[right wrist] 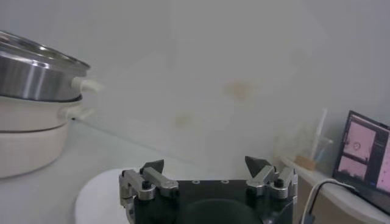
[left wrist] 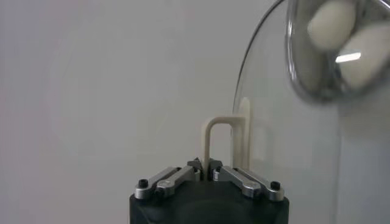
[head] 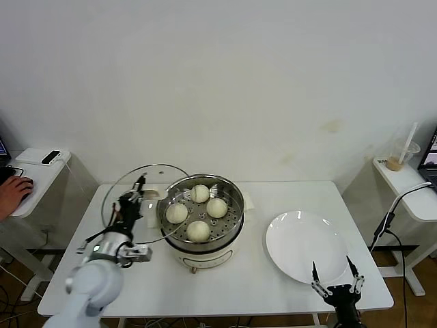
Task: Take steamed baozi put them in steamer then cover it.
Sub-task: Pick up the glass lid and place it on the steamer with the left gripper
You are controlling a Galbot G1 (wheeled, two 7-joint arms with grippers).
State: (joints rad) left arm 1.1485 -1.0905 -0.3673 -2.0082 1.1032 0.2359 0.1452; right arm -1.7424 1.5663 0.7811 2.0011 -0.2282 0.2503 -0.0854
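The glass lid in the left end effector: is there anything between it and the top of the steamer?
Nothing visible is in the way. The left end effector holds the glass lid by its handle, tilted, beside the steamer. The four baozi lie inside the basket, apparently below its rim.

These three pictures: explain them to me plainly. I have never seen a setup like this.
It is a two-armed robot at a white table. The wide picture comes from a camera on its head; the other two come from cameras on its wrists.

On the table stands a steamer with four baozi inside, and beside it an empty white plate.

The left gripper is shut on the handle of the clear glass cover, holding it tilted beside the steamer, which is not yet covered. The left wrist view shows that handle pinched up close.

The right gripper waits open at the table's near edge, by the plate.
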